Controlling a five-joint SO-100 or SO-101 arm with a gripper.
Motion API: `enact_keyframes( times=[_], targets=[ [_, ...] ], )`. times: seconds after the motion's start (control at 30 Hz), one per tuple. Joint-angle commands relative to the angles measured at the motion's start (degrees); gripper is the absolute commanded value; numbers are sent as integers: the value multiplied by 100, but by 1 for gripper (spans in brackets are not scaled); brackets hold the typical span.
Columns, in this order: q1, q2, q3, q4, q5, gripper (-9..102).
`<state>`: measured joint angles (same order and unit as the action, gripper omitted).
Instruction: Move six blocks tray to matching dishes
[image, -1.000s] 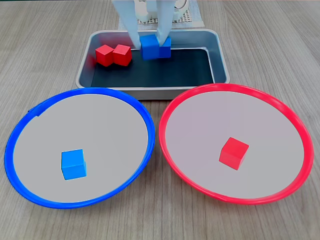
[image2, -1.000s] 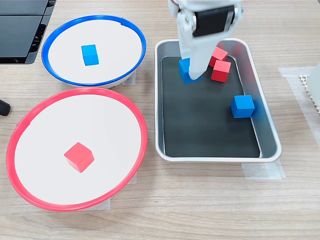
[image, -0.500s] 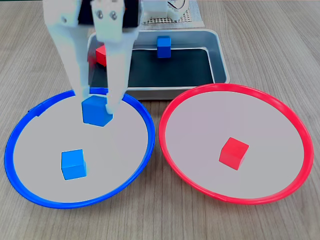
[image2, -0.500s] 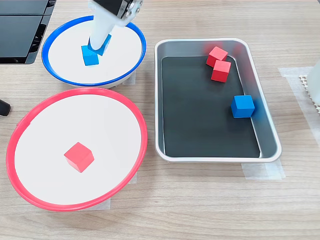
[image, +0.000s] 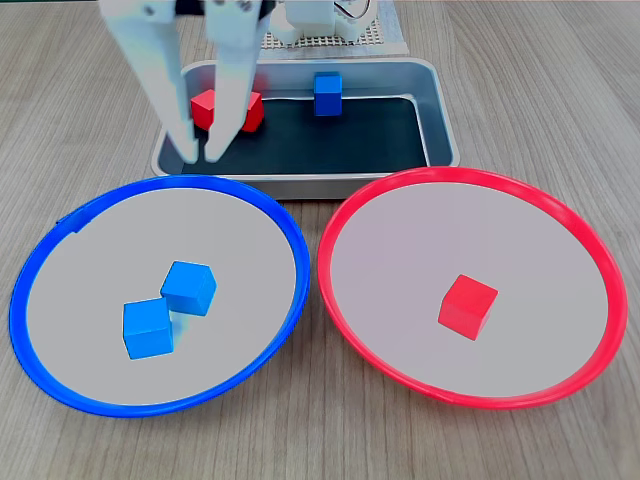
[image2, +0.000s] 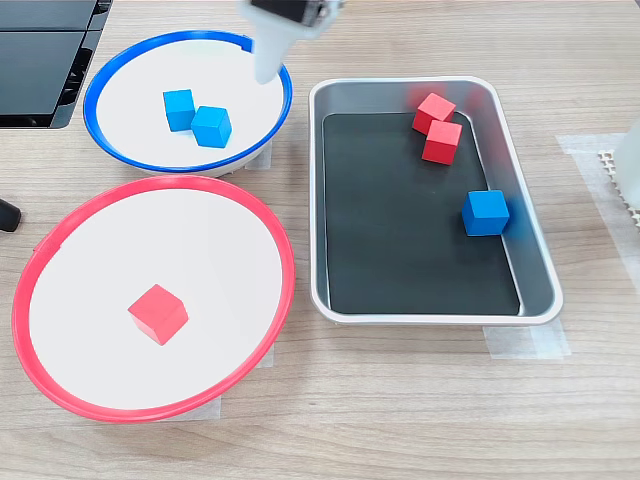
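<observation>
In one fixed view the white two-finger gripper (image: 200, 155) is hanging released and empty over the silver metal tray (image: 440, 110). Two blue cubes (image: 188, 288) are lying touching in the blue-rimmed round dish (image: 290, 240), matching its colour. Two red cubes (image2: 437, 125) and one blue cube (image2: 485, 212) are waiting in the tray.

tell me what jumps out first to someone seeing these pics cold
Two big round dishes dominate the front of a fixed view: the blue-rimmed dish at left holding two blue blocks that touch, and the red-rimmed dish at right with one red block. Behind them, the silver tray holds two red blocks and one blue block, with the white gripper open and empty above its left end.
</observation>
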<state>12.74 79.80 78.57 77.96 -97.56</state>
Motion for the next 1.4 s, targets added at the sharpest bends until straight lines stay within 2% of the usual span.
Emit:
enact_keyframes(
  times=[0.0,0.13,0.23,0.43,0.77,1.17,1.23,1.37],
  targets=[
    [-176,870,492,1301,-413,0],
    [-448,1626,1696,1951,-369,1],
    [-650,1749,2320,2109,-88,5],
    [-914,1380,2637,2180,501,10],
    [-1178,1151,3199,1257,703,14],
    [-1160,536,3199,606,650,15],
    [-1195,562,3313,527,668,0],
    [-1143,659,3076,571,844,0]
  ],
)
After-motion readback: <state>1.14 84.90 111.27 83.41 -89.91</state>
